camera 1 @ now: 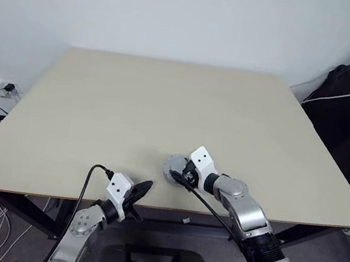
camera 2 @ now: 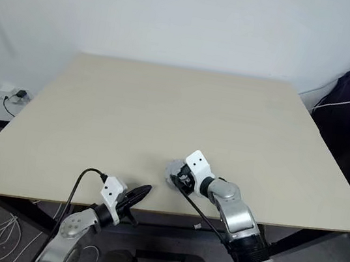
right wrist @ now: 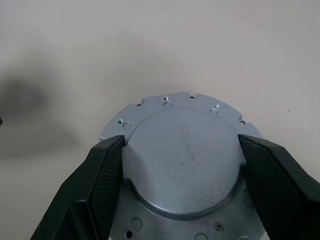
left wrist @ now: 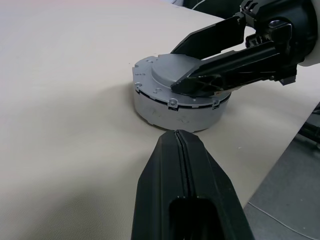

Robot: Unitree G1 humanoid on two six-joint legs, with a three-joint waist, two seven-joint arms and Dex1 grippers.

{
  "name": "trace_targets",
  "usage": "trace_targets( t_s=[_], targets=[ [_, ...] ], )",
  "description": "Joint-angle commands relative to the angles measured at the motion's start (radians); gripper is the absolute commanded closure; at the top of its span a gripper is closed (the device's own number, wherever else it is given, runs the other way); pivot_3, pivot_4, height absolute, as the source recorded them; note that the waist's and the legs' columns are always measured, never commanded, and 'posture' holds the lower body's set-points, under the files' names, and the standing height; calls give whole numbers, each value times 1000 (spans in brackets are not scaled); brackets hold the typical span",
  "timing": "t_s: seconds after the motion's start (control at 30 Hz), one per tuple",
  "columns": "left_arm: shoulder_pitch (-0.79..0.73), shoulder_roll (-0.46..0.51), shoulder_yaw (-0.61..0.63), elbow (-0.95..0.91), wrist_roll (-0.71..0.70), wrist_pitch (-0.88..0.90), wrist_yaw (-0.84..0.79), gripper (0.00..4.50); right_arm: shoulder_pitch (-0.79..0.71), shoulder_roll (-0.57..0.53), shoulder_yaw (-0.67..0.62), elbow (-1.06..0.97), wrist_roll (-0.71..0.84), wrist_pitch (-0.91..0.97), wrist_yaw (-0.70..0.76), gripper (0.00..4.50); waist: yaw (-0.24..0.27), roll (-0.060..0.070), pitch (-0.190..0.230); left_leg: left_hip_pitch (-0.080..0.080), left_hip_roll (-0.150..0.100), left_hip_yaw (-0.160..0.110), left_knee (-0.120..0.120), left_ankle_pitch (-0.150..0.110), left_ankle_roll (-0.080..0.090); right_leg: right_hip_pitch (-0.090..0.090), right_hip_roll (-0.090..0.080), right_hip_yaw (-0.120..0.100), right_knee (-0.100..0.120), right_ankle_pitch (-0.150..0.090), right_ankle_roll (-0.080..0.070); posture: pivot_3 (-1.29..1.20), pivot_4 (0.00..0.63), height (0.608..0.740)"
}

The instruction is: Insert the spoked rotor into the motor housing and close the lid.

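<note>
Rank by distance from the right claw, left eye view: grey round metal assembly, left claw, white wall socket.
1. grey round metal assembly: between the right claw fingers.
2. left claw: near table edge, leftward.
3. white wall socket: far left wall.

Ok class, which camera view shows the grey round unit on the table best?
The left wrist view: the grey round unit shows whole, side wall and notched top, with the right gripper straddling its raised centre. The right wrist view gives its top close up; the head views show it small.
</note>
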Motion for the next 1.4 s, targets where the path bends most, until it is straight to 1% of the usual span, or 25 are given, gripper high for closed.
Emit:
trace_targets(
  t_s=[0.03, 0.33, 0.5, 0.67, 0.9, 1.17, 1.4],
  targets=[
    [-7, -4, 4, -38, -13, -6, 0, 4500, -2, -16, -5, -8, -18, 29, -6, 1231, 1, 0, 0, 0, 0, 0, 0, 0, 0, 0, 0, 0, 0, 0, 0, 0, 0, 740],
    [-8, -1, 2, -47, -7, -2, 3, 4500, 8, -6, -10, -3, -4, 37, -17, 1231, 1, 0, 0, 0, 0, 0, 0, 0, 0, 0, 0, 0, 0, 0, 0, 0, 0, 740],
    [-49, -5, 34, -35, 9, -9, 57, 4500, 19, 9, -7, -5, -3, 36, -29, 1231, 0, 0, -1, 1, 0, 0, 0, 0, 0, 0, 0, 0, 0, 0, 0, 0, 0, 740],
    [-109, 17, 53, -14, 25, 3, 78, 4500, 23, 19, -2, -7, -3, 37, -34, 1231, -2, -1, -2, 1, 0, 0, 0, 0, 0, 1, 0, 0, 0, 0, 0, 0, 0, 740],
    [-223, 48, 33, 36, 28, 70, 19, 4500, 28, 32, 4, -14, -3, 39, -41, 1231, -5, -2, -2, 1, 0, 0, 0, 0, -1, 2, 0, 0, 0, 0, 0, 0, 0, 740],
    [-344, 21, 16, 131, 19, 147, -37, 4500, 46, 39, 4, -38, 1, 46, -51, 1231, -8, -2, -2, 1, 0, 0, 0, 2, -3, 2, 1, 0, 0, 0, 0, 0, 0, 740],
    [-404, 8, -9, 190, 32, 196, -71, 4500, 75, 49, 15, -65, 3, 55, -59, 1231, -8, -2, -2, 1, 0, -1, -1, 2, -4, 2, 1, 0, -1, 0, 1, 0, 0, 740]
  ],
)
